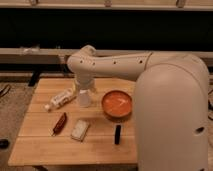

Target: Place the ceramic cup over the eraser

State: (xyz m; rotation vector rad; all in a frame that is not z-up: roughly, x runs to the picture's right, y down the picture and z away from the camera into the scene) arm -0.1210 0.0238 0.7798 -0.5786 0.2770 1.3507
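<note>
- Wooden table is standing in front of a dark wall with a pale ledge running across it.
- Arm is reaching in from the right across the back of the table and bending down at its far-left end.
- Gripper is pointing straight down at the top of the cup. It is open and is not holding the cup.
- Cup is standing upright on the table, back centre, just left of the bowl.
- Eraser is lying bare on the table in front of the bowl, well apart from the cup, with its long side running front to back.
- Bottle is lying on its side just left of the cup, tilted, with its cap end toward the left edge.
- Red object is lying at a slant near the front left.
- White block is lying just right of the red object, between it and the eraser.
- Robot body is filling the right side of the view.
</note>
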